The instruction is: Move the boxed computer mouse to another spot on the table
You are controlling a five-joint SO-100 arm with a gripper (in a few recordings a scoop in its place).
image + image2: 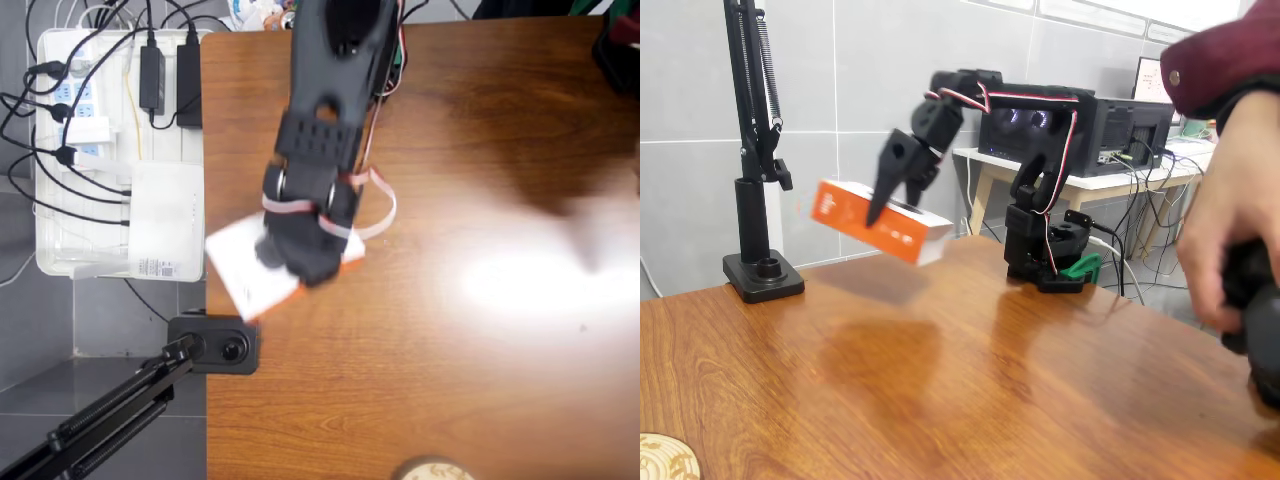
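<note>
Coaster: a pale round disc (662,458) lies on the near left corner of the table in the fixed view; its edge (432,470) shows at the bottom of the overhead view.
Table: a glossy brown wood-grain top (970,400); in the overhead view (450,380) a bright glare lies across its right half.
Person: a hand (1225,250) with a dark red sleeve reaches in at the right edge of the fixed view.
Box: the white mouse box (880,225) with an orange side is held clear of the table, tilted, its orange end higher and to the left in the fixed view; a shadow lies on the wood beneath it. In the overhead view the box (240,270) sits over the table's left edge, partly hidden by the arm.
Gripper: black, (890,195), jaws closed on the box from above, near the box's middle; in the overhead view it (300,255) covers the box's right part.
Arm: black, with red-and-white wires; its base (1045,250) stands at the far side of the table.
Stand: a black clamp post (758,200) rises at the far left corner; the overhead view shows its foot (215,345).
Tray: a white tray (60,255) of power strips and a white router (165,215) lies beside the table's left edge in the overhead view.
</note>
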